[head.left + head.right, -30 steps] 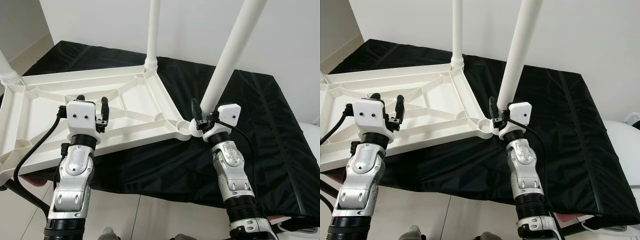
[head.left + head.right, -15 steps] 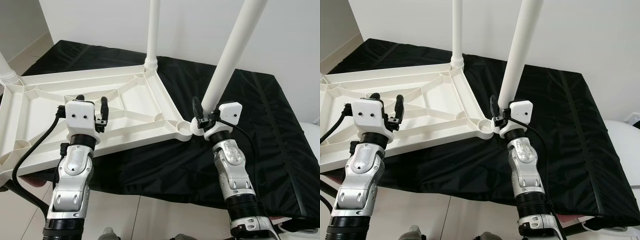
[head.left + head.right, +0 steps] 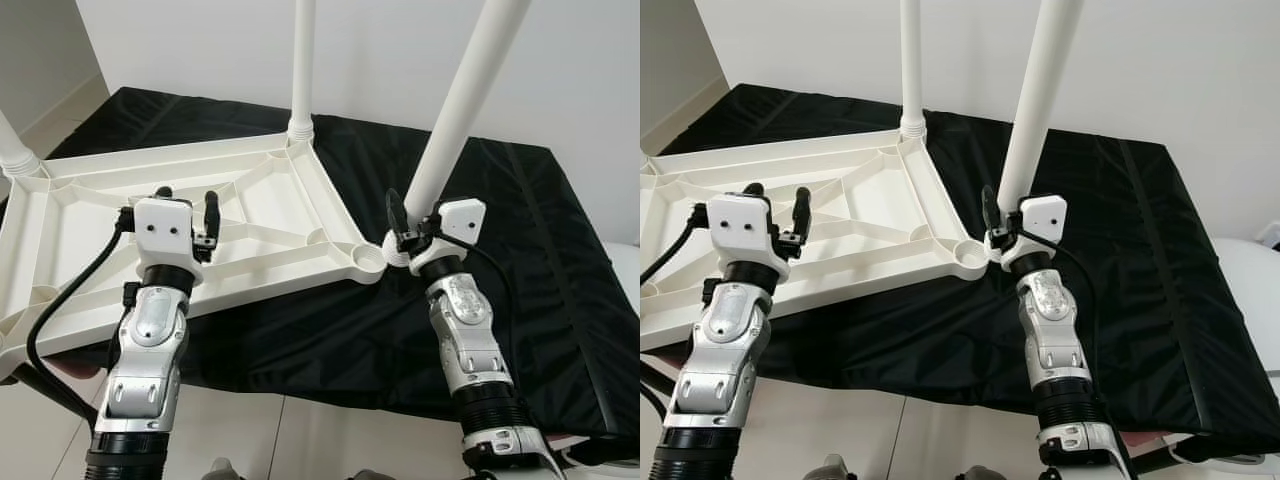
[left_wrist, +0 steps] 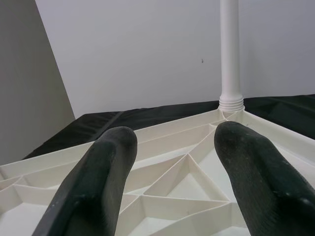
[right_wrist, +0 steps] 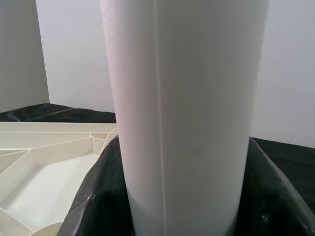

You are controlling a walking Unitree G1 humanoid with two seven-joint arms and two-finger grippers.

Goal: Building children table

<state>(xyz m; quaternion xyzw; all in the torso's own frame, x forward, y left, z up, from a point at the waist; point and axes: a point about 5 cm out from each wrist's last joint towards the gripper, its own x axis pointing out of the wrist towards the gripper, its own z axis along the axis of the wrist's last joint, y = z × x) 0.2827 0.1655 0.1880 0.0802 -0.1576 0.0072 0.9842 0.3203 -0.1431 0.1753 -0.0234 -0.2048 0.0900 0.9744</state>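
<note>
Tabletop (image 3: 250, 215), white plastic and turned underside up, lies on the black-covered surface (image 3: 520, 250), its ribbed underside facing the camera. Two legs already stand in corner sockets: a far leg (image 3: 302, 60) upright at the far corner, and a left leg (image 3: 12, 150) at the far left corner, well away from both hands. The near right corner socket (image 3: 368, 258) is empty, an open round cup just beside the right hand and toward the robot's left of it.

That gap is what the coming move turns on. The loose leg (image 3: 462, 100) is gripped near its lower end, and its long axis rises from the hand leaning up and to the right, not vertical. Its ribbed foot sits just to the right of the empty socket, close but apart from it as far as can be seen. I judge that the foot has to shift left over the cup and the leg be brought upright before it can be pressed or twisted in.

The right hand (image 3: 412, 228) is nearer the socket by far, its forearm reaching up from below with the wrist bent toward the tabletop. Its fingers are closed round the leg; in the right wrist view the white tube stands between the two black pads (image 5: 98, 196).

The left hand (image 3: 185, 215) hovers over the middle ribs of the tabletop, fingers (image 4: 103, 167) spread apart and holding nothing.
</note>
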